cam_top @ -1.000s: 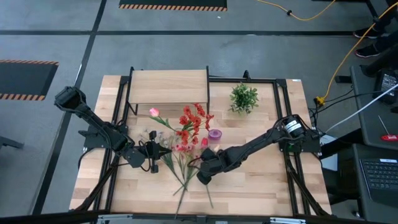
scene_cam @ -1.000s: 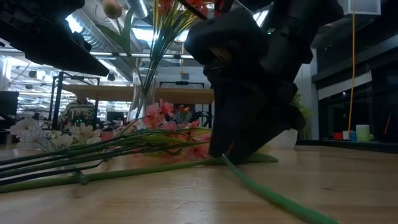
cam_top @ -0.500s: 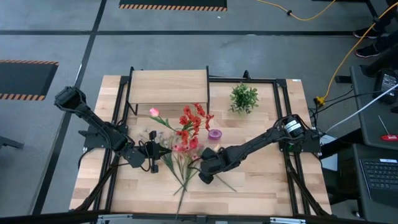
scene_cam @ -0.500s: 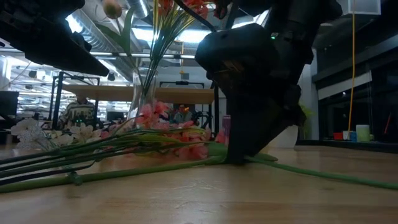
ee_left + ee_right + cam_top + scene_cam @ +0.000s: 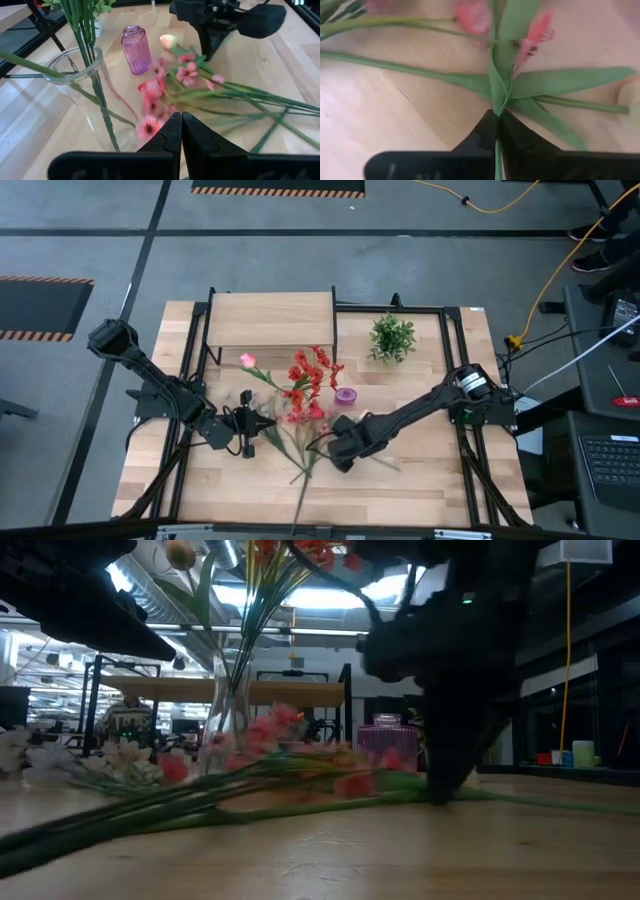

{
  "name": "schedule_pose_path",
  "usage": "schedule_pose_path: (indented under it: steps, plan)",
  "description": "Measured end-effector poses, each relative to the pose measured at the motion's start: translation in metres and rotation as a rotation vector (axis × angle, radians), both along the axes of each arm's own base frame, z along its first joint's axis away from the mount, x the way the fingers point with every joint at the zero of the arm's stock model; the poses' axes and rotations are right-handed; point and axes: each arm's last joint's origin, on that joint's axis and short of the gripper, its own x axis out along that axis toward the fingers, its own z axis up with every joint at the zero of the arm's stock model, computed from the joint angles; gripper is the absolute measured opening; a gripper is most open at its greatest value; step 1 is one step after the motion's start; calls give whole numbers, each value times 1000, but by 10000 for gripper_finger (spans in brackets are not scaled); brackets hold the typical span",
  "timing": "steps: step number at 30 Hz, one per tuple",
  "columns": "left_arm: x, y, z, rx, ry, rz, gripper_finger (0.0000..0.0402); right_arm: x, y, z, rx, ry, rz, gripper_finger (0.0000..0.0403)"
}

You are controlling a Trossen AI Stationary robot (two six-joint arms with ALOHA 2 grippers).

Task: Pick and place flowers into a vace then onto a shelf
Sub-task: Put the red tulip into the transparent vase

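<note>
Shelf [image 5: 270,318] sits upper centre of the high view, bare. Flowers [image 5: 298,448] lie loose at centre; several stems already stand in the glass vase [image 5: 85,90]. Right gripper [image 5: 340,457], centre, is clamped on one green stem. Left gripper [image 5: 250,430], centre-left, is closed on nothing visible. Risk: the thin stem may slip or snag neighbouring stems on lifting.

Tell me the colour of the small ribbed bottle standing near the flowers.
Translucent purple-pink bottle; the left wrist view shows it best.
</note>
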Motion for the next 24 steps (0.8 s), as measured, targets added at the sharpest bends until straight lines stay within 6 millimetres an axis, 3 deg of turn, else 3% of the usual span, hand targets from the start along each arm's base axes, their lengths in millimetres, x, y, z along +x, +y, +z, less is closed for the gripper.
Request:
schedule_pose_path:
  steps: [12, 24]
  plan:
    - [0, 0, 0, 1, -1, 1, 8, -24, -2, 56, -95, -78, -46, 2]
    - [0, 0, 0, 0, -1, 1, 8, -50, 0, 85, -206, -86, -74, 1]
